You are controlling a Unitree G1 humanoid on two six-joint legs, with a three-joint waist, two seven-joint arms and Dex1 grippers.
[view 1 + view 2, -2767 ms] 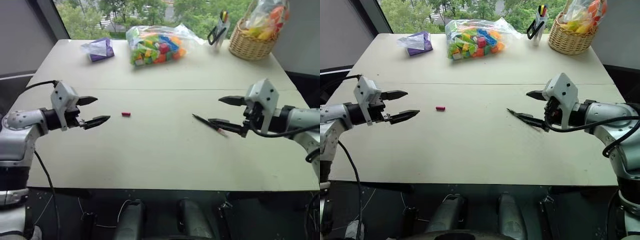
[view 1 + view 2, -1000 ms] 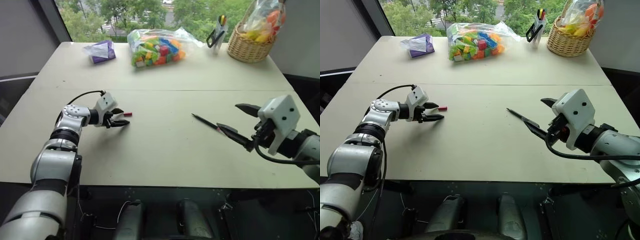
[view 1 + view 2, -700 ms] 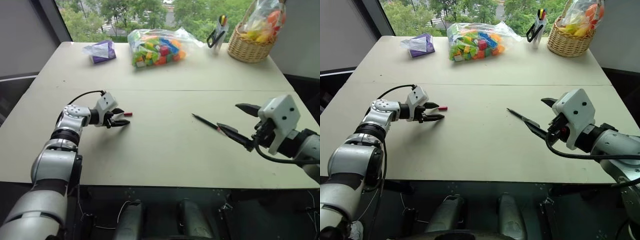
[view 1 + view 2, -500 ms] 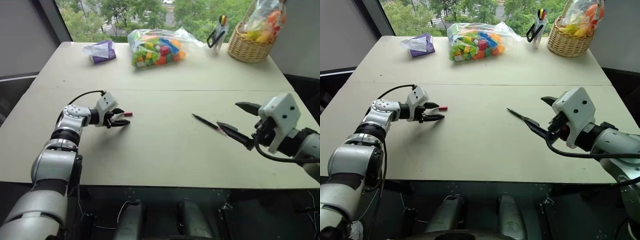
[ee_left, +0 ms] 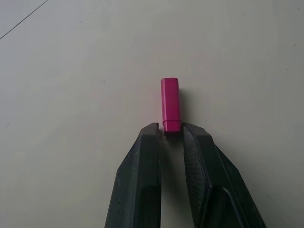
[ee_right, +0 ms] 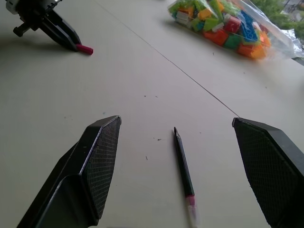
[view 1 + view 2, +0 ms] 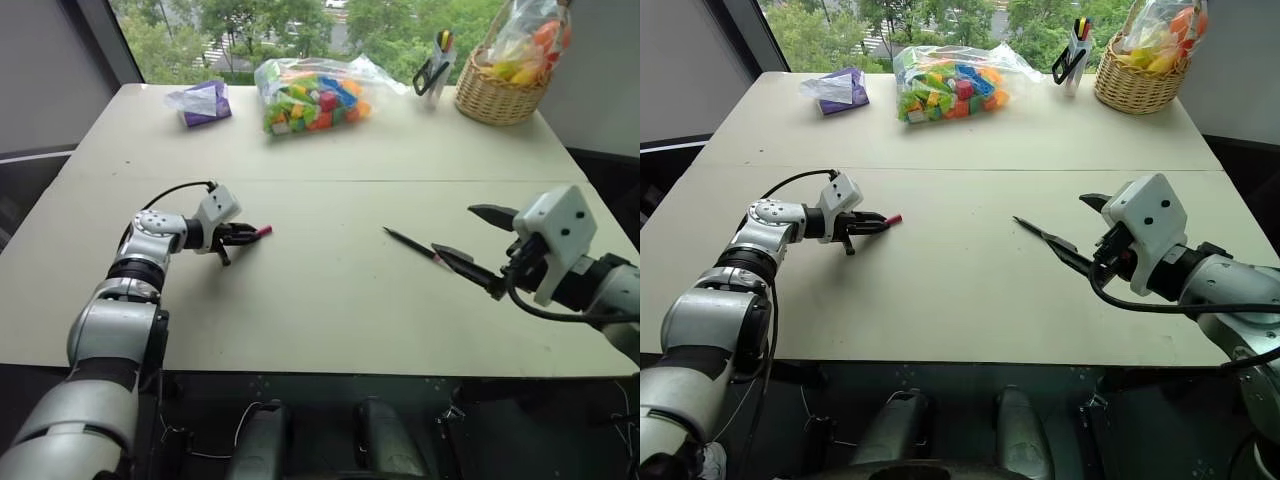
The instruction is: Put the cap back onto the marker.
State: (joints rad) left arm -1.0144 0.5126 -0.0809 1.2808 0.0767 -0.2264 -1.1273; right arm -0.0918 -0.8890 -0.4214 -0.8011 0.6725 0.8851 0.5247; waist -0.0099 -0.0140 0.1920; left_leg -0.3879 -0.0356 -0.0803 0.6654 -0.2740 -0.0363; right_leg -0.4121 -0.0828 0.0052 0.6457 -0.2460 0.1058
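Your left gripper (image 5: 171,135), reaching low over the table (image 7: 330,300), pinches the cap (image 5: 170,104) by its end, while your right gripper (image 6: 175,175) gapes wide over the marker (image 6: 183,166), whose rear end is cut off.

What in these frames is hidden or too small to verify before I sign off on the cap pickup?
- Cap: in the left wrist view, its near end sits between the left gripper fingertips, so grip depth is unclear.
- Marker: the bottom edge of the right wrist view cuts off its light end.
- Marker tip: too small in the head views.
- Right gripper: open, above the marker; height unclear.
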